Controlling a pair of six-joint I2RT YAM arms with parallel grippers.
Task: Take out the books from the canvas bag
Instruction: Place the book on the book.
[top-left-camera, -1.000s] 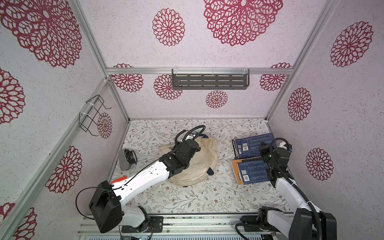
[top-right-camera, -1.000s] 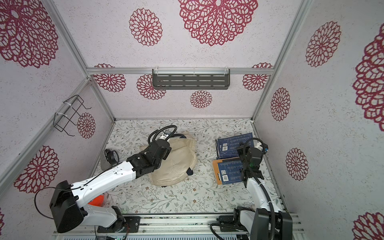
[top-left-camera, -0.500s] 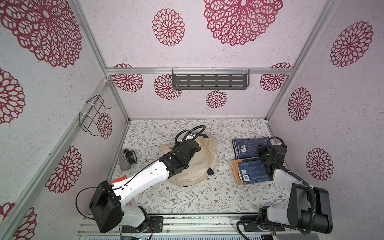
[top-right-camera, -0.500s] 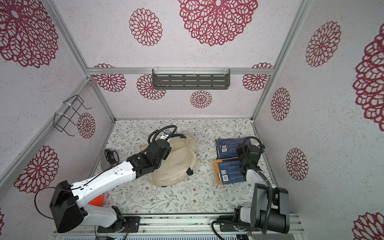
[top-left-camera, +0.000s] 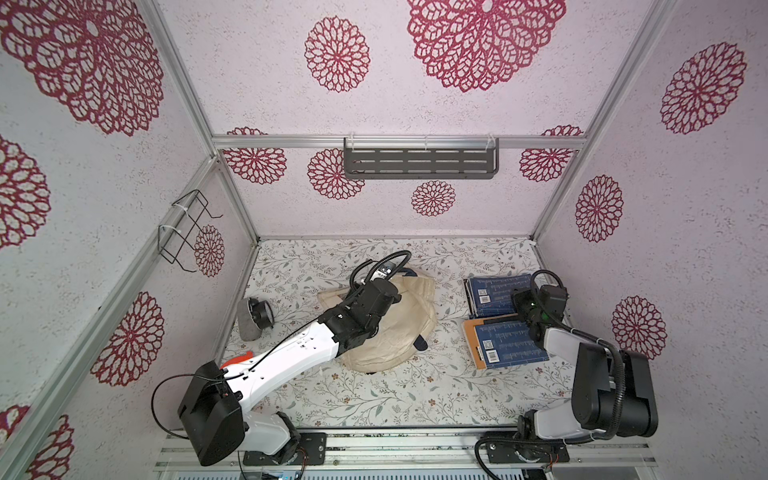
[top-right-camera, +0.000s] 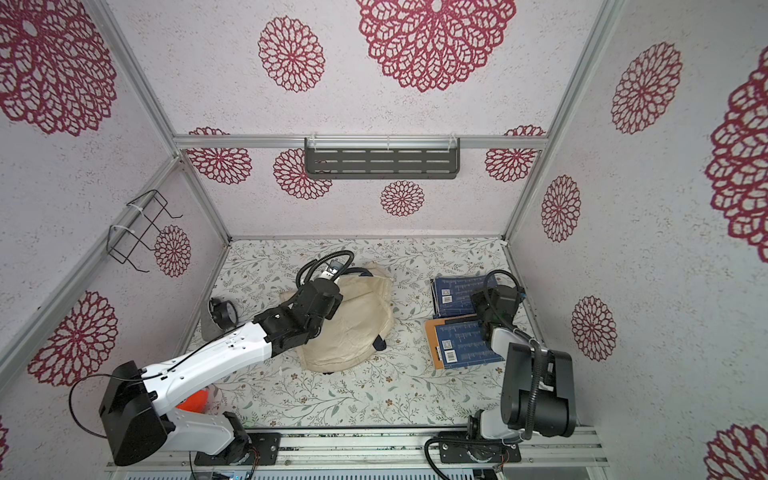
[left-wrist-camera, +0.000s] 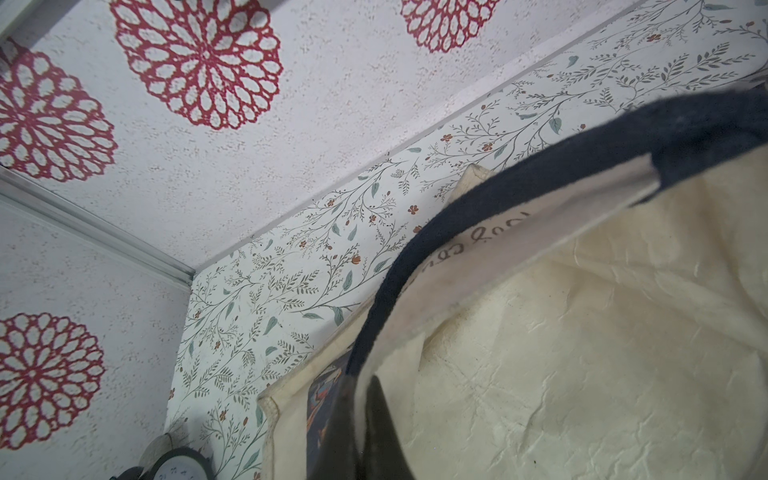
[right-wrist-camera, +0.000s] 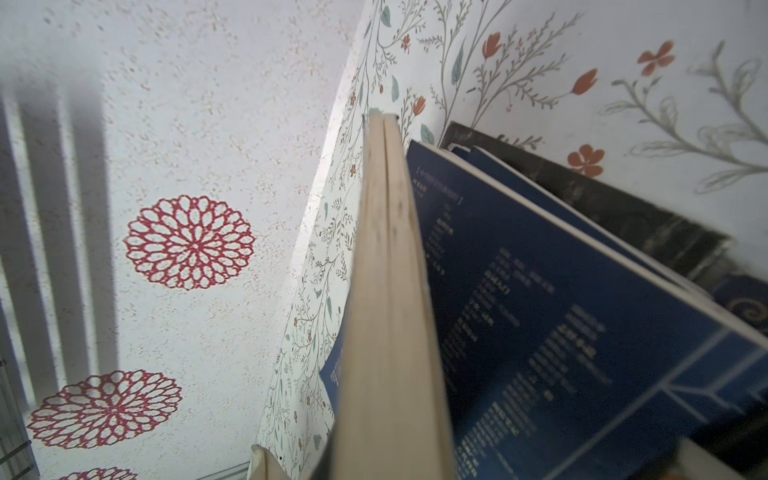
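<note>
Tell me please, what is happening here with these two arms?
The left gripper is shut on the navy strap of the bag, which lies on the table. The right gripper pinches one thin book by its edge. A far stack and a near stack of books already lie outside the bag.
</note>
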